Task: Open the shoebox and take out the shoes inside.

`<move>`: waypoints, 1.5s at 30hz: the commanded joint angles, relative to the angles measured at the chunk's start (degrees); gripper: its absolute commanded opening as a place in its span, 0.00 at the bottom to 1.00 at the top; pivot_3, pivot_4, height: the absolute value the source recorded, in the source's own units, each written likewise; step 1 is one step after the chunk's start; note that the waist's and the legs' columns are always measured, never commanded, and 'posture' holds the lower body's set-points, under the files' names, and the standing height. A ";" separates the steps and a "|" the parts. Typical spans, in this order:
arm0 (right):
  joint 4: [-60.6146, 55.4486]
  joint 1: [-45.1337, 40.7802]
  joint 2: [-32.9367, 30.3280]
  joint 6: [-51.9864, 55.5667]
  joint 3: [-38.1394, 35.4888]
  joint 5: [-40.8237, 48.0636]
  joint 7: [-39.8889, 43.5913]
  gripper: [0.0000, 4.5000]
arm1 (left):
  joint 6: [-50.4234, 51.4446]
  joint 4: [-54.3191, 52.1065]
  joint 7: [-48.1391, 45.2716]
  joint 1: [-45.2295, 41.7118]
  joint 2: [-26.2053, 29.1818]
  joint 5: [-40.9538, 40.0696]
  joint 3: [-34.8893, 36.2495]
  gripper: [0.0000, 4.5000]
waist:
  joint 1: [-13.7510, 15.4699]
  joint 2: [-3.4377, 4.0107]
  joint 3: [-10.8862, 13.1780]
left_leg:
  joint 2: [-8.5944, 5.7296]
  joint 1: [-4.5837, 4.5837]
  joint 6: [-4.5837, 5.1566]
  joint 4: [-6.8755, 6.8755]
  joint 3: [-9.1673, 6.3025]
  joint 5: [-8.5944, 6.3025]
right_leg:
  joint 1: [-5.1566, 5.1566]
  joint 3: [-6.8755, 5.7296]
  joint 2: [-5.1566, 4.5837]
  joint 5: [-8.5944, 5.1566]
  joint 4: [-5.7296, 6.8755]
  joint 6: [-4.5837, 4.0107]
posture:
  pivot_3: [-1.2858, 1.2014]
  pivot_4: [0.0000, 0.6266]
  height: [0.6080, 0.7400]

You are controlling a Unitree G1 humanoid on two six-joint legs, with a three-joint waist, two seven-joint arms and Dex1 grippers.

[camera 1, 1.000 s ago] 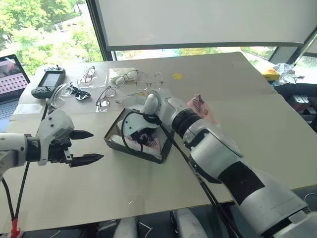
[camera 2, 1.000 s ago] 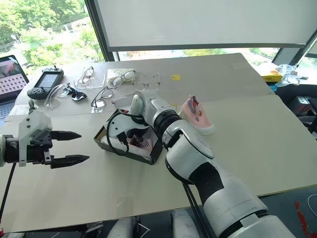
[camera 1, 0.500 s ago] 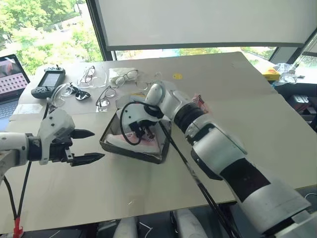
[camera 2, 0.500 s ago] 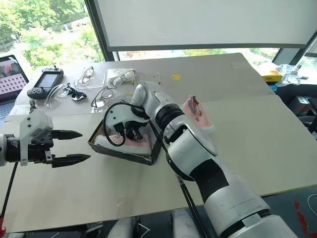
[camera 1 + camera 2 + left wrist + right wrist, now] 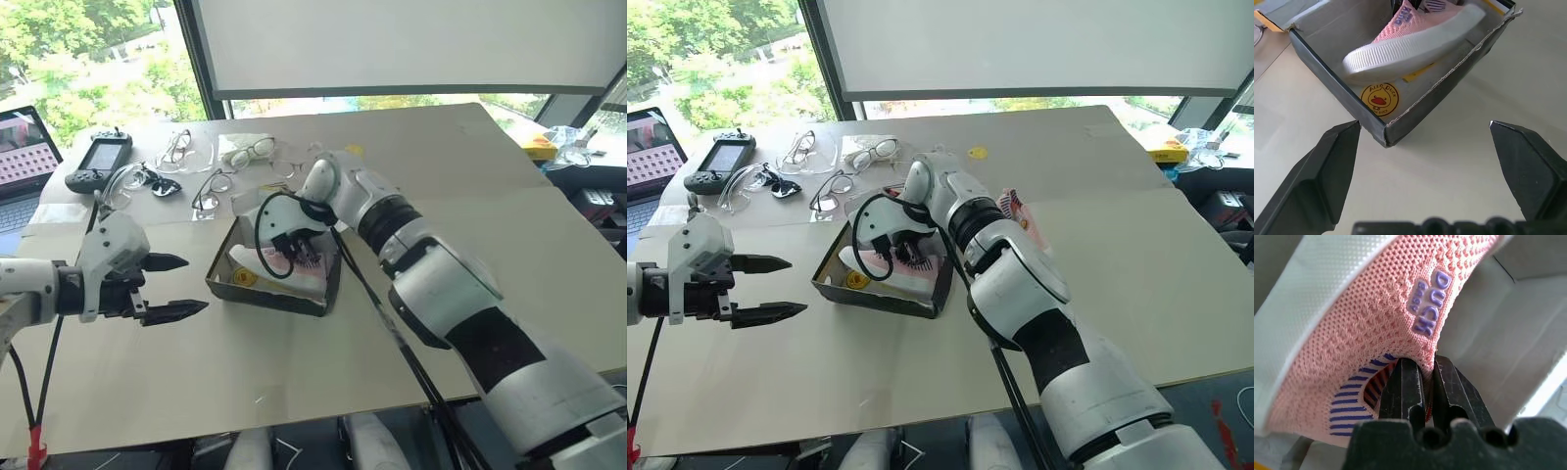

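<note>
While the right end effector (image 5: pixel 1422 382) pinches a "DUCK"-lettered shoe (image 5: pixel 1376 318), left end effector (image 5: pixel 176 286) gapes.

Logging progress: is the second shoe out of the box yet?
Not yet: the shoe, pinched by the right gripper, still sits tilted inside the open box.

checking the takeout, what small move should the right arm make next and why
Probably keep lifting. The right gripper is shut on the pink shoe's collar, but the shoe is tilted with its sole still inside the box; raising it clear of the walls comes before carrying it aside.
</note>
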 commanded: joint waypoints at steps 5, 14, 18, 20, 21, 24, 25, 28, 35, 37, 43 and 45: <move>-1.57 -5.31 0.29 5.14 -8.43 8.81 14.16 0.00 | -1.28 0.00 -0.50 -0.77 0.83 0.34 0.57 1.00 | -0.23 0.00 0.00 | 0.04 0.01 0.00 0.00 0.00 0.00 | 0.01 0.01 0.03 0.00 0.00 0.00 | 0.52 0.24 1.00; -2.19 -8.64 -1.02 11.90 -15.46 15.04 17.16 0.00 | -1.63 0.59 -0.64 -1.69 0.81 0.34 -0.52 1.00 | 0.09 0.00 0.00 | 0.02 0.00 0.00 0.00 -0.03 0.00 | 0.03 -0.04 0.02 -0.01 -0.01 -0.01 | 0.52 0.24 1.00; -2.78 -11.12 -3.04 16.19 -20.00 18.94 16.35 0.00 | -1.87 1.06 -0.81 -2.53 0.82 0.27 -1.58 1.00 | 0.12 0.00 0.01 | 0.01 -0.01 0.00 0.00 -0.02 0.00 | 0.03 -0.03 0.00 -0.01 -0.02 -0.01 | 0.52 0.24 1.00; -3.34 -12.49 -4.11 21.02 -22.31 21.52 18.61 0.00 | -2.13 1.20 -0.87 -2.92 0.96 0.47 -2.17 1.00 | 0.09 -0.01 0.02 | 0.02 -0.04 0.00 0.00 -0.02 0.00 | 0.00 -0.03 0.01 0.00 -0.01 -0.01 | 0.52 0.24 1.00; -4.48 -12.95 -5.54 23.26 -23.31 23.15 19.92 0.00 | -1.61 1.08 -0.98 -3.54 0.73 -0.38 -2.16 1.00 | 0.08 0.00 0.02 | 0.02 -0.05 0.00 -0.01 -0.03 0.00 | -0.01 -0.03 0.01 0.00 -0.01 -0.01 | 0.52 0.24 1.00; -7.97 -13.44 -10.84 28.51 -24.44 27.40 21.20 0.00 | -0.82 0.80 -0.96 -4.55 0.26 -1.49 -2.20 1.00 | 0.14 -0.01 0.02 | 0.02 -0.06 0.00 -0.02 -0.03 0.00 | 0.00 -0.04 0.01 -0.01 -0.03 -0.01 | 0.52 0.24 1.00; -9.02 -13.42 -12.84 30.41 -24.70 28.67 21.20 0.00 | -0.84 0.76 -0.85 -4.64 0.18 -1.40 -2.33 1.00 | 0.16 -0.02 0.03 | 0.00 -0.03 0.00 -0.02 -0.02 0.00 | 0.03 -0.03 -0.02 -0.01 -0.05 -0.01 | 0.52 0.24 1.00; -11.82 -12.80 -20.30 35.70 -25.15 32.05 21.20 0.00 | -1.38 0.57 -0.05 -5.13 -0.09 -0.83 -2.94 1.00 | 0.85 -0.02 0.03 | -0.06 -0.08 0.00 0.00 -0.03 0.00 | 0.05 -0.07 -0.07 -0.01 -0.09 0.00 | 0.52 0.24 1.00; -11.62 -4.67 -39.75 25.25 -25.45 26.37 11.79 0.00 | -0.67 -0.15 0.32 -6.23 -0.03 -2.21 -3.27 1.00 | 2.11 -0.03 0.02 | -0.16 -0.18 0.00 0.01 0.14 0.00 | 0.09 -0.04 -0.22 -0.01 -0.38 0.01 | 0.52 0.24 1.00; -9.87 -0.84 -44.91 17.74 -21.21 19.79 5.01 0.00 | -0.66 -0.28 0.47 -6.59 -0.35 -2.54 -3.98 1.00 | 1.77 -0.03 0.03 | -0.16 -0.14 0.00 0.01 0.22 0.00 | 0.09 0.03 -0.22 -0.01 -0.34 0.01 | 0.52 0.24 1.00; -4.71 5.25 -50.60 7.14 -11.02 5.01 -12.36 0.00 | -0.60 -0.05 0.34 -7.30 -0.48 -2.90 -5.49 1.00 | 1.11 0.11 0.11 | -0.15 -0.04 0.01 -0.07 0.51 0.00 | -0.01 0.33 -0.19 -0.03 -0.28 0.02 | 0.52 0.24 1.00; -3.12 6.46 -50.10 4.90 -8.94 2.02 -16.41 0.00 | -0.55 -0.02 0.56 -7.90 -0.59 -2.89 -6.07 1.00 | 0.28 0.11 0.12 | -0.14 0.03 0.01 -0.09 0.67 0.00 | -0.02 0.50 -0.17 -0.03 -0.24 0.02 | 0.52 0.24 1.00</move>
